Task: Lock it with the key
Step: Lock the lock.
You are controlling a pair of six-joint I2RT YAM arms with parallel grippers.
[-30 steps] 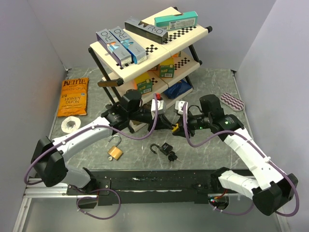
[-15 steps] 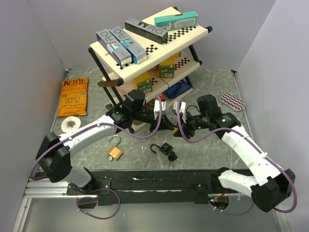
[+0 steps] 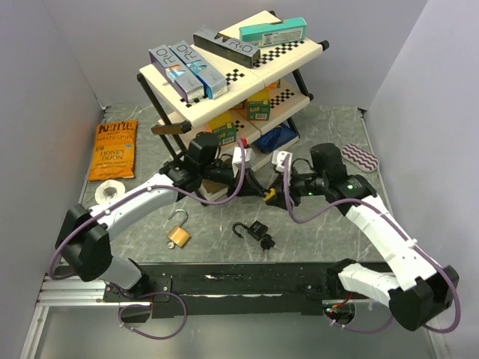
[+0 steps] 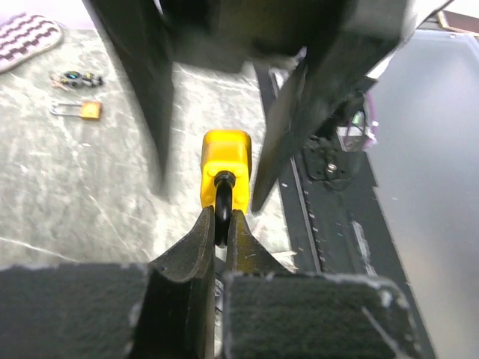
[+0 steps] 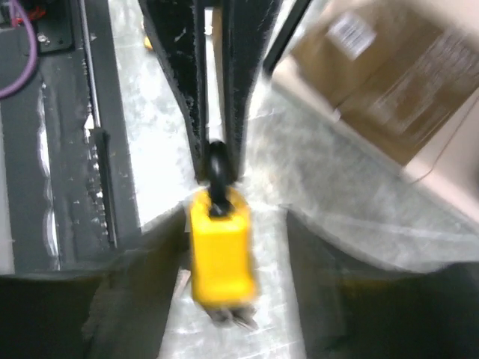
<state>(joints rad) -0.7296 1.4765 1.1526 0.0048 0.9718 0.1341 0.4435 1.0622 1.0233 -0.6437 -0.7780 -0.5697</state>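
A yellow padlock [image 4: 226, 168] hangs by its black shackle from my left gripper [image 4: 222, 218], which is shut on the shackle. In the top view the padlock [image 3: 268, 195] is between the two grippers, above the table in front of the shelf rack. My right gripper [image 5: 238, 258] is open, with one finger on each side of the padlock body [image 5: 219, 250]. The left finger is close to the body and a gap shows on the right. Something metallic and blurred, maybe the key [image 5: 226, 318], sticks out of the padlock's bottom.
A brass padlock [image 3: 178, 235] and a black padlock with keys [image 3: 256, 229] lie on the table near the arm bases. A shelf rack [image 3: 232, 82] with boxes stands behind. A chips bag [image 3: 114, 149], a tape roll [image 3: 109, 193] and a striped pad [image 3: 361, 158] lie at the sides.
The left wrist has shifted slightly left and back, still holding the yellow padlock. The right gripper has stayed facing it and shifted a little.
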